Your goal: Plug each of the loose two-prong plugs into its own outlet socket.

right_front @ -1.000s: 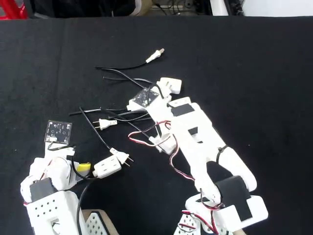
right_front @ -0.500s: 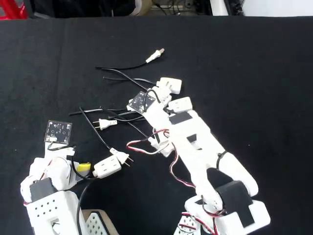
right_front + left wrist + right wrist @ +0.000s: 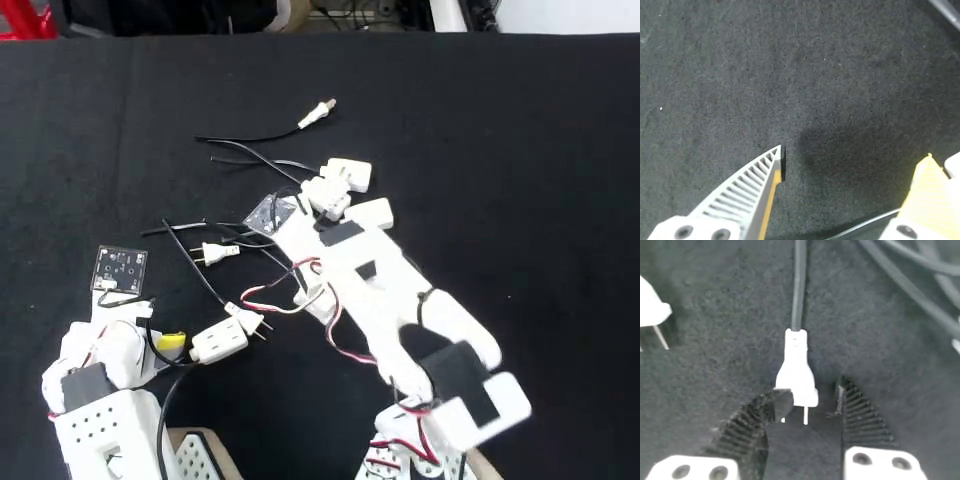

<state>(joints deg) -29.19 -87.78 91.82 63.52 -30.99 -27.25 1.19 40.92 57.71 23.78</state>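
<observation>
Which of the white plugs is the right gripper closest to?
The corded plug lying between the open fingers of the right gripper; the other plug sits off to one side, outside them.

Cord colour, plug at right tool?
Black cord on white two-prong plug; best in right wrist view.

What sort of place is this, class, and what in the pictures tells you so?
Probably a robotics lab bench. A white left arm and right arm sit side by side at a table draped in black cloth, with loose plugs and black cords laid out as practice pieces.
</observation>
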